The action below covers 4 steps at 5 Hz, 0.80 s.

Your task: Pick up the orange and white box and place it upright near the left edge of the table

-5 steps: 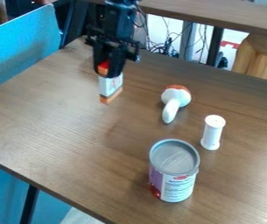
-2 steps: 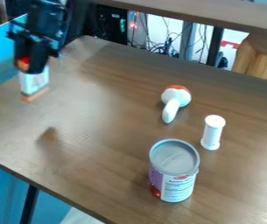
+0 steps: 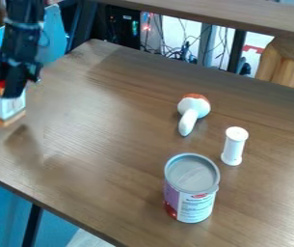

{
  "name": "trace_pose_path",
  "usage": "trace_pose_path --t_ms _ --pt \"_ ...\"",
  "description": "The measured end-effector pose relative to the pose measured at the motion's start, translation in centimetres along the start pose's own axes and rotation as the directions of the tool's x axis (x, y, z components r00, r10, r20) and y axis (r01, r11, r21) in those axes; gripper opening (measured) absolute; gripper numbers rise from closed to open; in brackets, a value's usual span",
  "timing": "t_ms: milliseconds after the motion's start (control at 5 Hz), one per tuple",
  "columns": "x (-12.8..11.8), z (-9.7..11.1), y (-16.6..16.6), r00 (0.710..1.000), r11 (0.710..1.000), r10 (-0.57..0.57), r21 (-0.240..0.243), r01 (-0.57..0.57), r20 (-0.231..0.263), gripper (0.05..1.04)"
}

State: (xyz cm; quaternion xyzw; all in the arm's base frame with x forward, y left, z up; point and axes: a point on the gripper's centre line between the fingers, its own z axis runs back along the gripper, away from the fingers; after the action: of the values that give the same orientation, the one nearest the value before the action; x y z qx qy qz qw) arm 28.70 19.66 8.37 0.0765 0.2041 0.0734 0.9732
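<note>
At the upper left of the camera view, my gripper (image 3: 10, 89) is shut on a small white box with orange ends (image 3: 10, 107). The box hangs upright, a little tilted, over the table's left part, with a shadow on the wood to its lower right. Right of centre lies a white mushroom-like object with an orange-brown cap (image 3: 193, 112). A white spool-shaped cylinder (image 3: 234, 146) stands upright to its lower right. Nearer the camera, a grey-lidded can (image 3: 192, 188) with a purple and white label stands upright.
The brown wooden table (image 3: 110, 125) has its front edge running from left to bottom centre. A blue panel (image 3: 54, 36) stands by its upper left edge. Behind the table are cables, dark equipment (image 3: 122, 28) and a raised wooden shelf (image 3: 239, 17).
My gripper has moved left across the table with the box in it, from upper centre-left to the far left. The mushroom-like object, the cylinder and the can have stayed where they were.
</note>
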Motion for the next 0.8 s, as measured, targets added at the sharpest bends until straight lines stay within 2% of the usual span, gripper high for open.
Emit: trace_pose_path --t_ms 200,400,600,800 --pt "0.6 -1.2 0.2 0.999 0.998 -0.053 -0.026 0.053 0.009 0.392" --pt "0.8 -1.6 0.3 0.995 0.994 -0.090 -0.052 0.092 0.039 0.392" --pt "0.9 -1.7 0.2 0.994 0.994 -0.094 -0.057 0.098 0.059 0.462" --pt "1.0 -2.4 0.0 0.991 0.989 -0.120 -0.080 0.124 0.056 0.784"
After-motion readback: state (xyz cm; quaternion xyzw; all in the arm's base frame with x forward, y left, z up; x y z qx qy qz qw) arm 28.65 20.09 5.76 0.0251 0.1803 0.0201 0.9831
